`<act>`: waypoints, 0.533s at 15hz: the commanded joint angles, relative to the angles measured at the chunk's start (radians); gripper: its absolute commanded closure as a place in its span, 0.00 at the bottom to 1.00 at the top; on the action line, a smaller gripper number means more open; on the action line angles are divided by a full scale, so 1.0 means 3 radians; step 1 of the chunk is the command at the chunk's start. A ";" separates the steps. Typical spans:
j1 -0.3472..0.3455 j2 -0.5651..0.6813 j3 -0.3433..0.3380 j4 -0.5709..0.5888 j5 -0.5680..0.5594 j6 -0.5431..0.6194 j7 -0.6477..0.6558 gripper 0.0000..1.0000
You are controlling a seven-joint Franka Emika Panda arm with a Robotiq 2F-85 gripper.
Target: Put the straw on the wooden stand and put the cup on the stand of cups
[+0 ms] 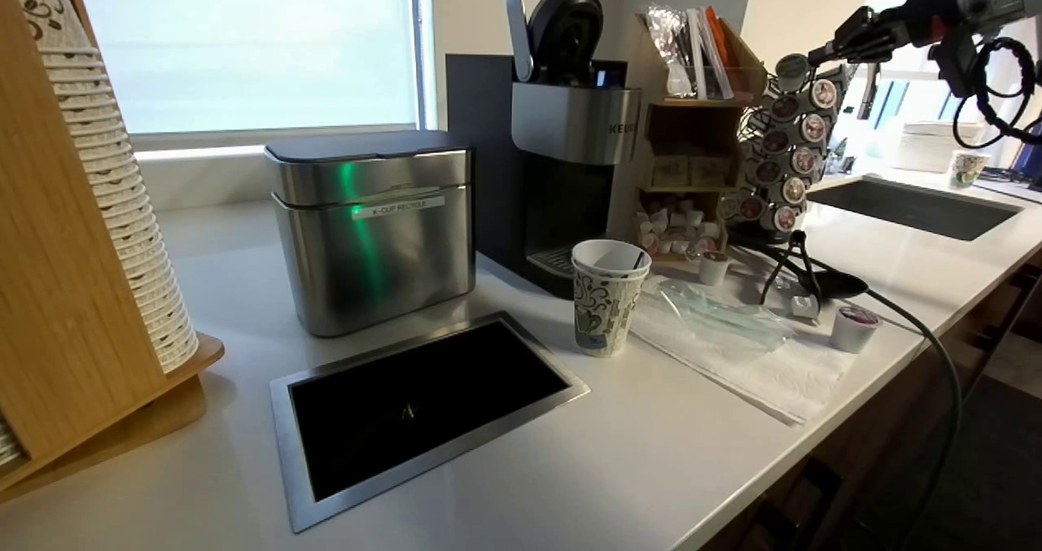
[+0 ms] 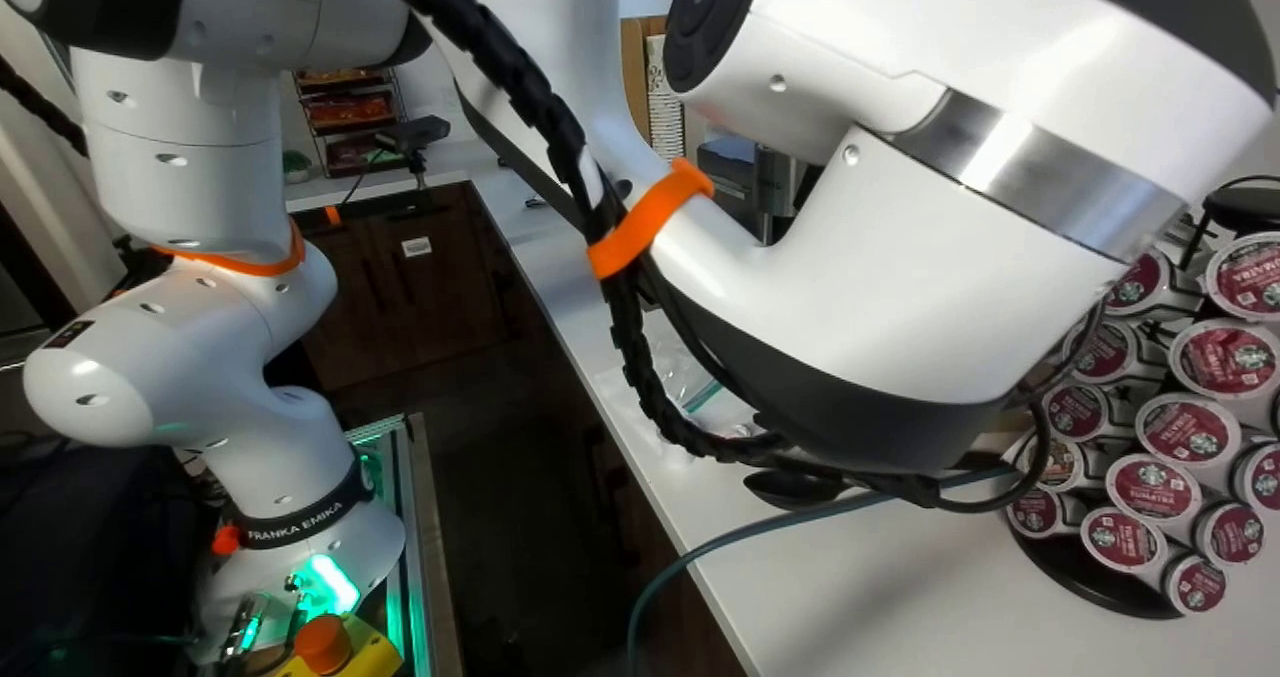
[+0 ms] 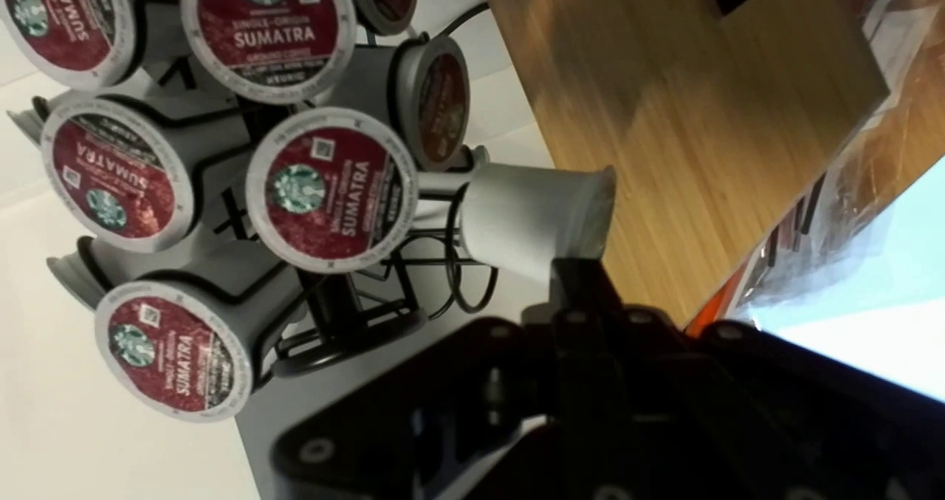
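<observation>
Your black two-fingered gripper (image 3: 579, 286) stands with jaws together, tips at the rim of one white plastic pod (image 3: 528, 216); whether they touch or pinch it, you cannot tell. Beside that pod you count five red lids (image 3: 332, 190) reading SUMATRA, with a light-brown wooden stand (image 3: 723, 160) behind. In an exterior view, two nested white paper cups (image 1: 604, 311) with dark leafy print, a thin dark straw (image 1: 639, 260) showing inside, stand upright near one steel-and-black coffee machine (image 1: 570, 124); one more printed cup (image 1: 967, 168) stands by the grey sink (image 1: 912, 203). Between the nested pair and one wooden holder (image 1: 65, 250) of stacked cups (image 1: 118, 193) lies one steel-framed rectangular opening (image 1: 293, 445). One clear plastic bag (image 1: 724, 315) lies near two loose pods (image 1: 855, 331). Your white arm (image 2: 900, 287) blocks much of an exterior view.
</observation>
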 commanded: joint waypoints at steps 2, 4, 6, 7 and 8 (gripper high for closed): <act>0.0072 -0.0102 -0.0049 -0.0088 0.0027 -0.0213 -0.0052 1.00; 0.0055 -0.0122 -0.0024 -0.0070 0.0002 -0.0269 -0.0036 1.00; 0.0056 -0.0146 -0.0024 -0.0085 0.0004 -0.0332 -0.0044 1.00; 0.0059 -0.0159 -0.0025 -0.0096 0.0000 -0.0370 -0.0041 1.00; 0.0060 -0.0169 -0.0027 -0.0105 -0.0005 -0.0393 -0.0032 1.00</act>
